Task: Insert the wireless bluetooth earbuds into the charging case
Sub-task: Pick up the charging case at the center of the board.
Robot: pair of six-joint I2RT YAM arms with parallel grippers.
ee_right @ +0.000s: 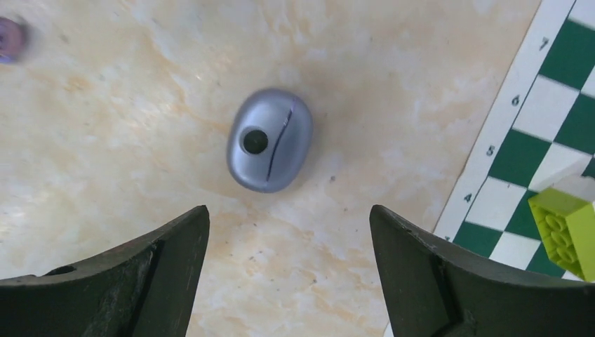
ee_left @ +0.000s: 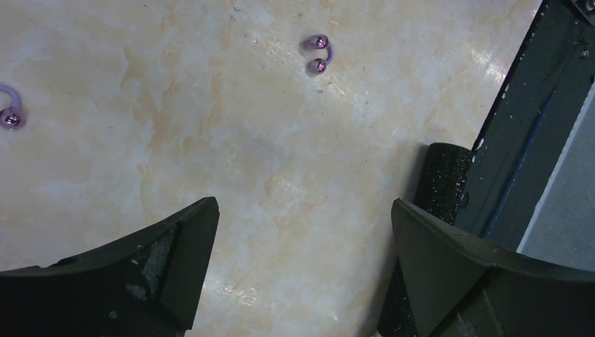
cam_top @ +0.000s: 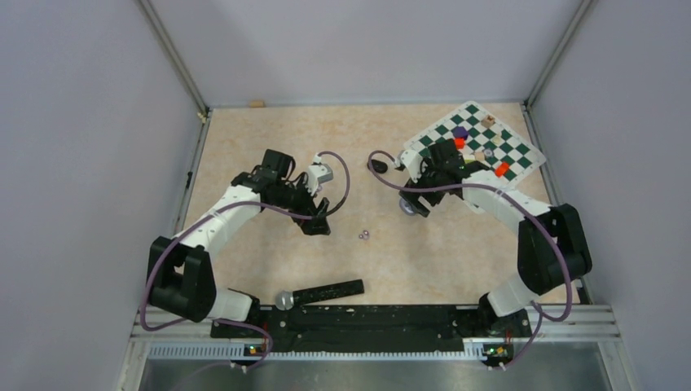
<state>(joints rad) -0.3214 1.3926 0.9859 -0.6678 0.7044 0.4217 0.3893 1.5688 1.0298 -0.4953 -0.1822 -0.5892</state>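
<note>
Two tiny lilac earbuds [cam_top: 364, 235] lie side by side on the table between the arms; in the left wrist view they [ee_left: 317, 55] sit well ahead of my open left gripper [ee_left: 302, 207], and a third bud [ee_left: 10, 112] shows at the left edge. A closed lilac-grey oval charging case [ee_right: 269, 139] with a dark round spot lies just ahead of my open right gripper [ee_right: 289, 210], which holds nothing. From above, the left gripper [cam_top: 319, 221] is left of the buds and the right gripper [cam_top: 411, 205] hovers over the case. A blurred bud [ee_right: 8, 35] sits at the far left.
A black oval case [cam_top: 379, 166] lies behind the right gripper. A green-and-white chessboard [cam_top: 521, 151] with coloured blocks fills the back right; a lime block [ee_right: 568, 232] is near my right finger. A black glittery stick [cam_top: 326, 292] lies by the front rail [cam_top: 367, 318].
</note>
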